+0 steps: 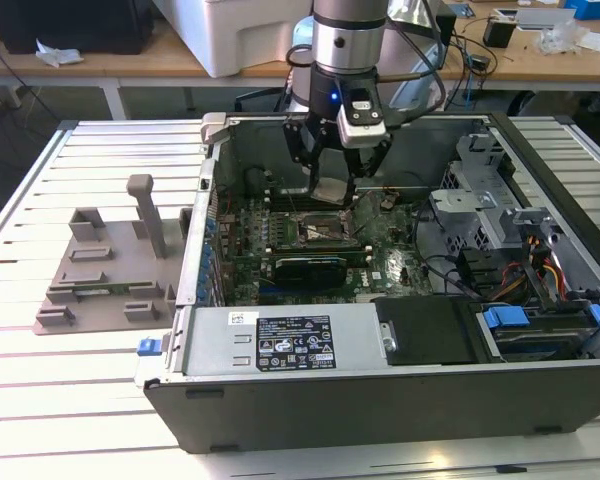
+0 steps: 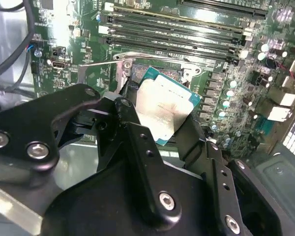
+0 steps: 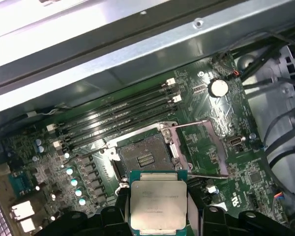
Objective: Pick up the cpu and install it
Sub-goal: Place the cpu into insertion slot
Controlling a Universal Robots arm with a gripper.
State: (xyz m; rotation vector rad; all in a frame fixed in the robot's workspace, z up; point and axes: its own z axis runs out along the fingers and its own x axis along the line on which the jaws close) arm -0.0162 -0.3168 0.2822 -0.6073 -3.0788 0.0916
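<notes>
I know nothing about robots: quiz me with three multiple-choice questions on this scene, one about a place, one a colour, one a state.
1. Where is the flat square silvery-topped cpu? A on the grey tray; B held by the black gripper; C seated in the socket.
2. The motherboard is: A green; B red; C white.
3. The black-framed square socket is: A covered; B open, empty; C filled.
B: the gripper clasps it above the board. A: green in both wrist views. B: frame lifted, contacts bare.

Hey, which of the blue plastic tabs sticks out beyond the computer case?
The blue tab at the case's corner on the exterior view's left, jutting over the table; the other two tabs sit inside on the view's right.
</notes>
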